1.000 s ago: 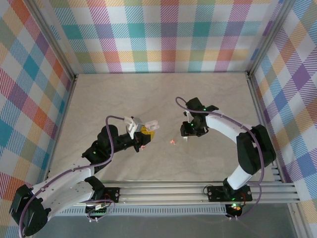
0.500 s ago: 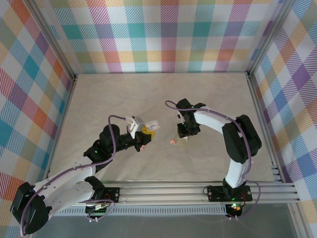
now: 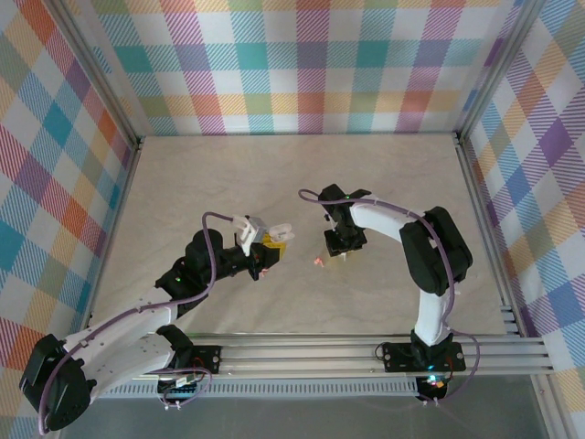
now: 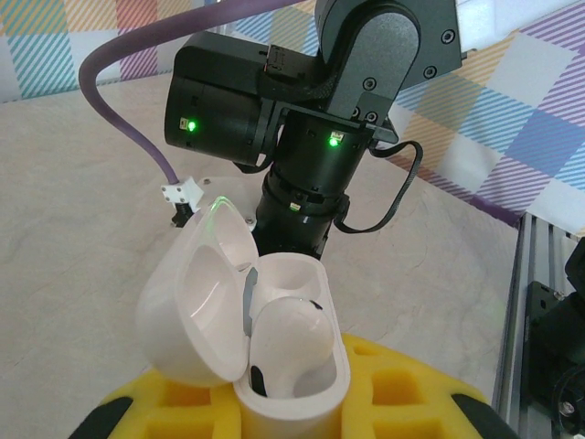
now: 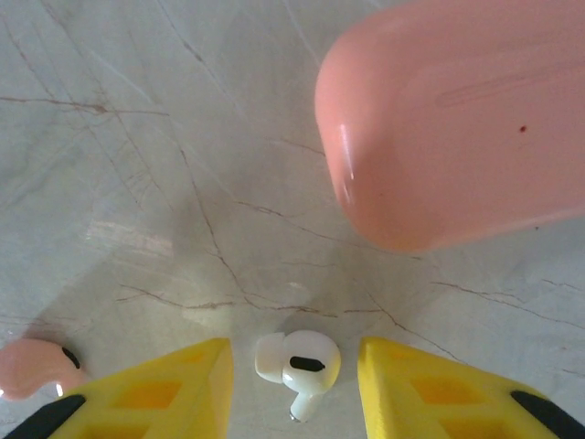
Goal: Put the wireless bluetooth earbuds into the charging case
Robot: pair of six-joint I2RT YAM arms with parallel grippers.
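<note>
The loose white earbud (image 5: 300, 358) lies flat on the marbled table (image 5: 137, 137), and the right gripper (image 3: 335, 249) hangs directly over it. Its yellow fingers (image 5: 174, 384) are spread, one on either side of the bud with a sliver of table showing at each, so nothing is pinched yet. That straddle looks meant to line the bud up for a pinch across its body. Near the white earbud, closer to the wrist camera, sits a salmon-pink charging case (image 5: 457, 119). It is blurred by closeness, and I cannot tell whether its lid is open. A pink earbud (image 5: 32, 366) lies on the table just outside the right gripper's finger, close to the white one. Well to the left of the white earbud, the left gripper (image 3: 271, 240) is clamped on the body of the white charging case (image 4: 302, 402). It holds the case upright off the table with the lid (image 4: 196, 311) swung back. One white earbud (image 4: 292, 338) is already seated in the case. The raised, steady hold likely keeps the empty socket facing up and reachable, so the loose bud can be dropped straight in.
</note>
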